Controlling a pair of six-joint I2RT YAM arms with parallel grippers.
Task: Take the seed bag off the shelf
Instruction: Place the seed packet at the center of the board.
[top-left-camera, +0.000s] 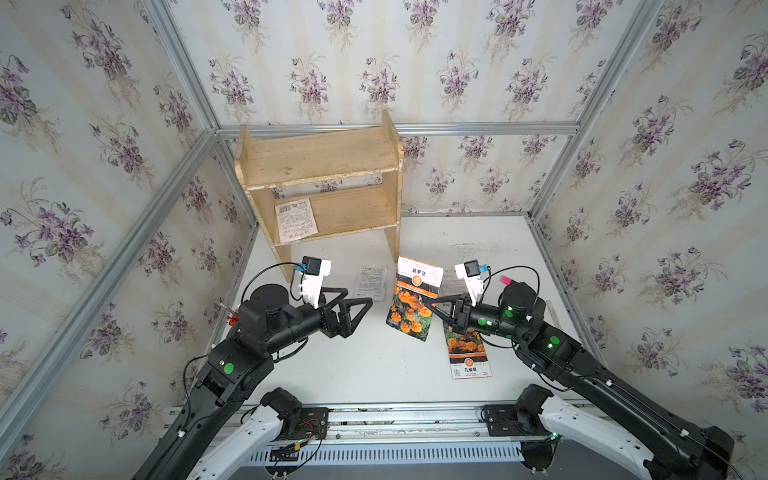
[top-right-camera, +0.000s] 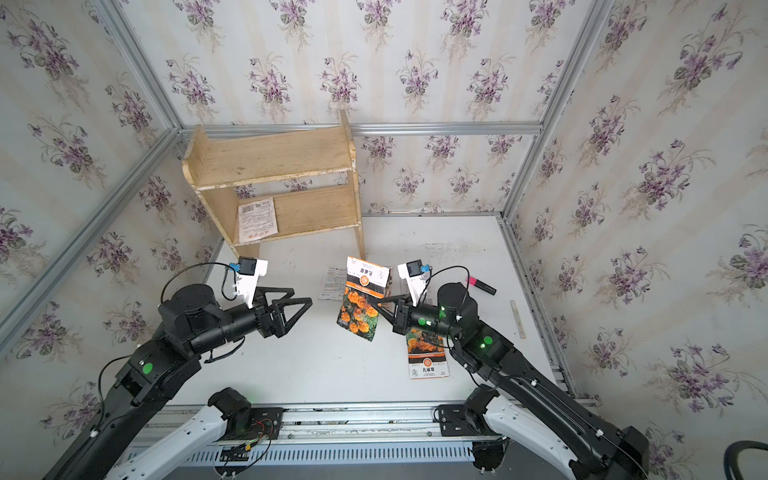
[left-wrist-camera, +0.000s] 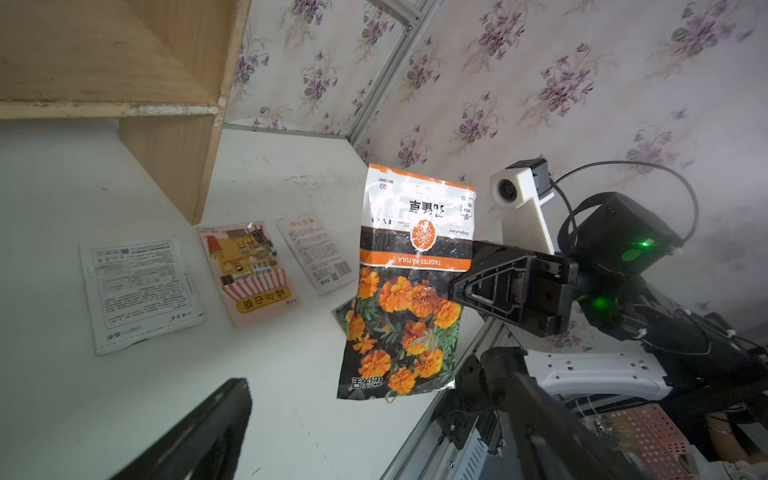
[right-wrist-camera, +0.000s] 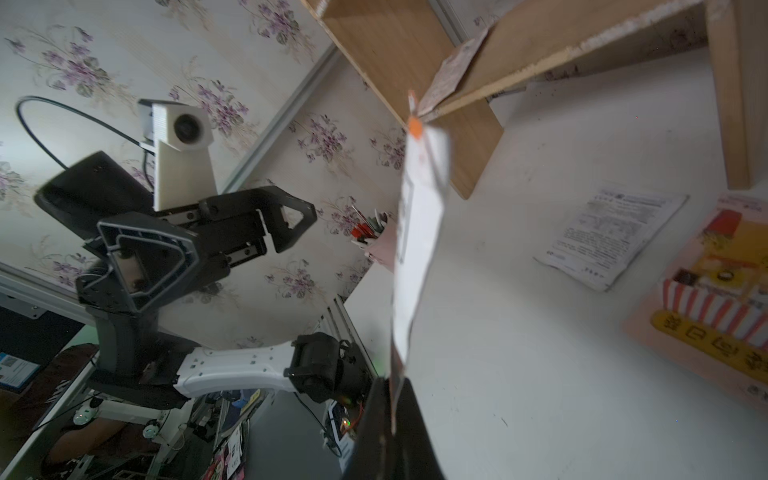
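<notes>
Aloft, the seed bag (top-left-camera: 413, 305) hangs clear of the shelf (top-left-camera: 324, 158), midway between the table's (top-left-camera: 365, 374) side edges, pinched edgewise by the right gripper (top-left-camera: 431, 308); the left gripper (top-left-camera: 359, 295) stands spread, empty. We expect slippage if that thin hold swings.

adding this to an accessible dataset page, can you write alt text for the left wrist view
The right gripper is shut on one edge of a marigold seed bag, holding it upright above the white table. Three paper packets lie flat on the table near the foot of the wooden shelf.
</notes>
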